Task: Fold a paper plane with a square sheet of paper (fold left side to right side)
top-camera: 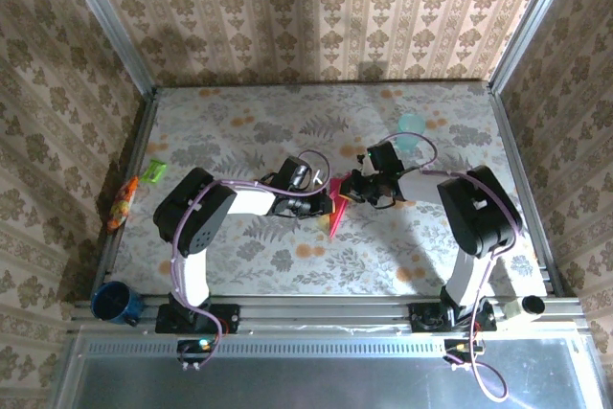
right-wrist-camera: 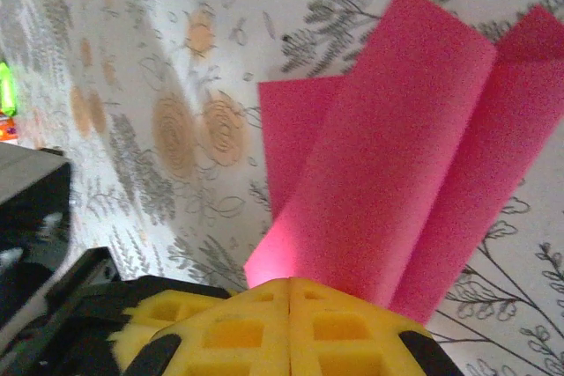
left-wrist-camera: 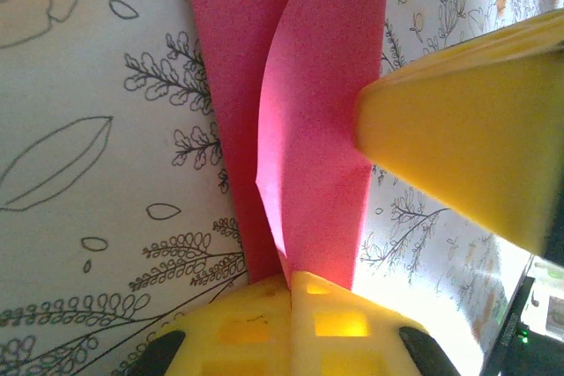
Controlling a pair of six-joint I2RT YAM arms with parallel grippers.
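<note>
The top view shows the thin magenta-red sheet of paper (top-camera: 334,206) as a small strip in the middle of the flowery table (top-camera: 239,265), with patterned walls (top-camera: 335,7) around; the wrist views show its folds standing up. Both arms bend inward, and the left gripper (left-wrist-camera: 290,279) and right gripper (right-wrist-camera: 291,282) each pinch the paper tight.

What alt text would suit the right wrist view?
The shut right gripper, yellow, pinches the bottom corner of a folded magenta paper. The paper fans up and to the right in creased layers, with a floral-print table behind it.
</note>
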